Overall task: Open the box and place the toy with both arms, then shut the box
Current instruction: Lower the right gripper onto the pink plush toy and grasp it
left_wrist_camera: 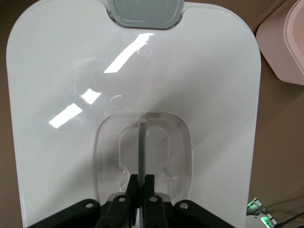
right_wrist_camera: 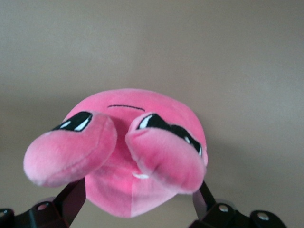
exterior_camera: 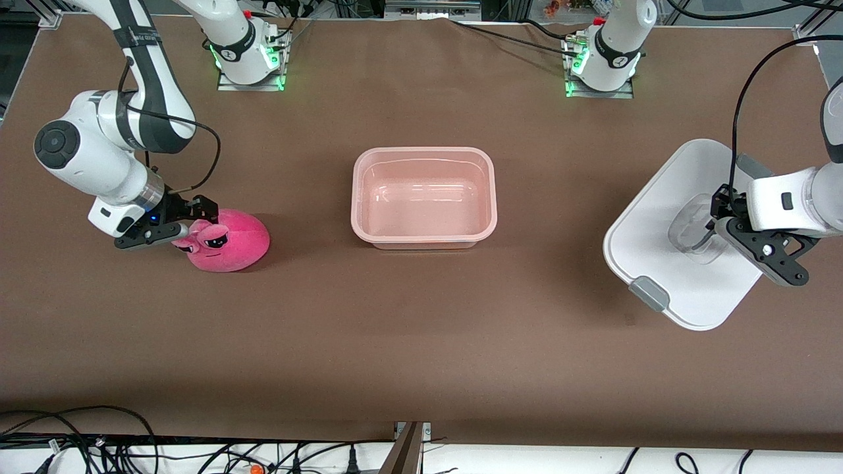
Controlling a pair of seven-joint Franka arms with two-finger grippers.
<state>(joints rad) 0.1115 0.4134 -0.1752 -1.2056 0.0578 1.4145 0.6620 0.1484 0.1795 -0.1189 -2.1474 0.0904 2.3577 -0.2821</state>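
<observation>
Two arms work at opposite ends of the brown table [exterior_camera: 421, 342]. At the right arm's end, the right gripper [exterior_camera: 188, 222] has its fingers spread around the toy [exterior_camera: 227, 240], a soft bright-pink plush blob resting on the table, its sleepy face turned toward the gripper. The box [exterior_camera: 423, 197], a glossy translucent pink tub with rounded corners, sits open mid-table, long axis running from one arm's end to the other. At the left arm's end, the left gripper [left_wrist_camera: 140, 183] pinches the clear handle [left_wrist_camera: 142, 142] of the flat white lid [exterior_camera: 665, 250], which hangs diagonally.

We see the open pinkish box [exterior_camera: 423, 197] at frame centre, its white lid [exterior_camera: 665, 263] held in the air mid-right, the pink toy [exterior_camera: 227, 241] mid-left.
</observation>
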